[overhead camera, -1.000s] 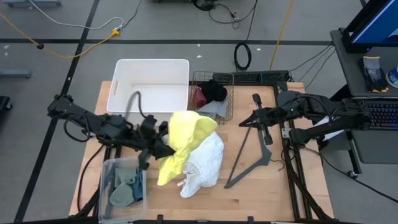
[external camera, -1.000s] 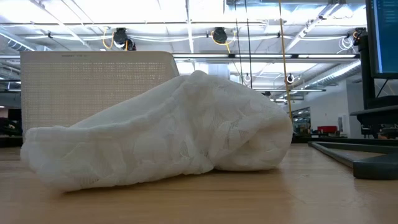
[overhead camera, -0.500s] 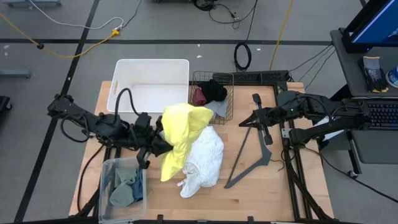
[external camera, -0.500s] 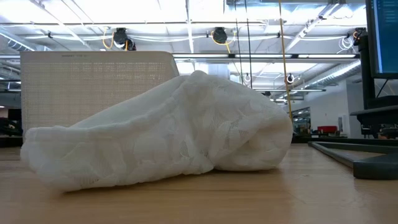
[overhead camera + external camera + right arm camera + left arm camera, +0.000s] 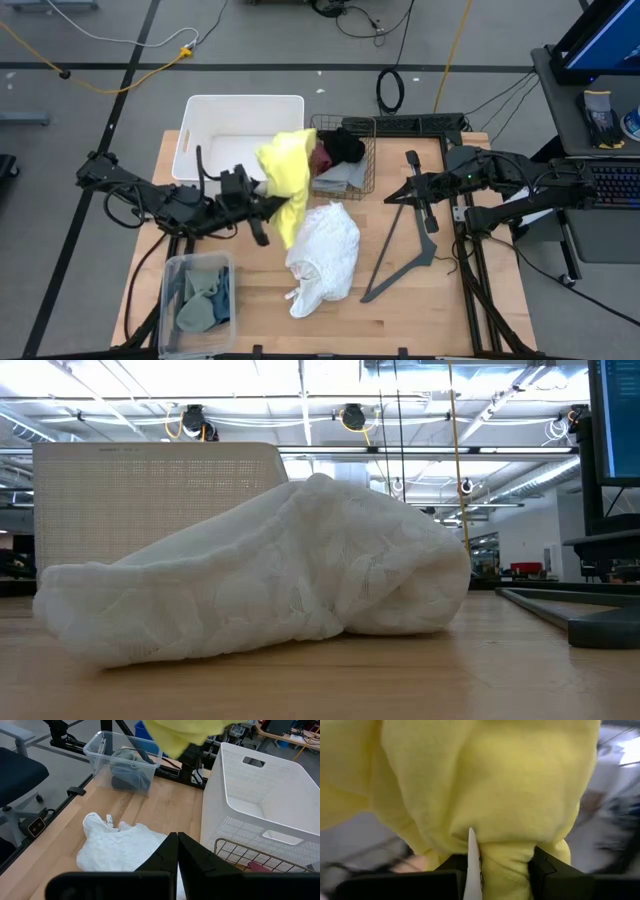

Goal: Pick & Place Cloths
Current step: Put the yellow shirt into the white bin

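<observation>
From above, we see the left gripper (image 5: 268, 205) at centre frame, clamped on the yellow cloth (image 5: 286, 170), which hangs lifted by the white bin (image 5: 200, 120) and wire basket (image 5: 368, 150). The white cloth (image 5: 325, 255) lies below it; the right gripper (image 5: 412, 190) rests closed and empty at right. At table level, we see the white cloth (image 5: 260, 595) filling mid-frame. Our left wrist view shows yellow cloth (image 5: 485, 785) pinched between the fingers (image 5: 547, 870). The right wrist view shows fingers (image 5: 192, 855) pressed together at the bottom, the white cloth (image 5: 120, 847) at lower left.
</observation>
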Motion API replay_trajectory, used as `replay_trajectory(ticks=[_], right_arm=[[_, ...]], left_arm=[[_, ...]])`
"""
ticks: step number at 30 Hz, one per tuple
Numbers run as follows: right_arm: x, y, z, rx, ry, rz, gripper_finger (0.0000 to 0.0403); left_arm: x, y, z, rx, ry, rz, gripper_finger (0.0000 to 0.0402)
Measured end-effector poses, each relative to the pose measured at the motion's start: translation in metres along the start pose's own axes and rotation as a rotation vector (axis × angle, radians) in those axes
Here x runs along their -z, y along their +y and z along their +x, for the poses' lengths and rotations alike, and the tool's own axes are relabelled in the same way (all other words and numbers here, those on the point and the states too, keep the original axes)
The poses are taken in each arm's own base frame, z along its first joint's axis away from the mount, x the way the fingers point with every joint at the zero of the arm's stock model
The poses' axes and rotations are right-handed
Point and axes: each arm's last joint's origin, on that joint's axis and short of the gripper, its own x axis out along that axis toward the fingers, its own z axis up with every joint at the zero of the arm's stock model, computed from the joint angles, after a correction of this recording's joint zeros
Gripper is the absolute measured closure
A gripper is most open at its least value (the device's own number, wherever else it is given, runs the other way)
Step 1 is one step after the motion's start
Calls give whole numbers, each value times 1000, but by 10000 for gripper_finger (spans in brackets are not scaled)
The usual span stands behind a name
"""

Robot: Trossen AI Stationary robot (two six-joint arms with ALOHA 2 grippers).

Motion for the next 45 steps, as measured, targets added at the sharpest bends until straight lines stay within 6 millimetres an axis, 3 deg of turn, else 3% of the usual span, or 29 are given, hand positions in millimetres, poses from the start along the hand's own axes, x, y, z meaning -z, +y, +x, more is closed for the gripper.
replay_trajectory(ticks=[10, 19, 26, 36, 45], right_arm=[[0, 0, 0, 0, 0, 0, 399], [0, 0, 0, 0, 0, 0, 399], [0, 0, 0, 0, 0, 0, 399], [0, 0, 0, 0, 1, -4, 399], [0, 0, 0, 0, 1, -58, 399]], left_arm=[[-2, 10, -2, -365, -2, 386, 319], [-7, 19, -8, -772, 147, 739, 319], [-19, 24, -5, -810, 182, 804, 319], [-21, 32, 1, -854, 192, 811, 319], [-29, 62, 21, -950, 243, 919, 319]])
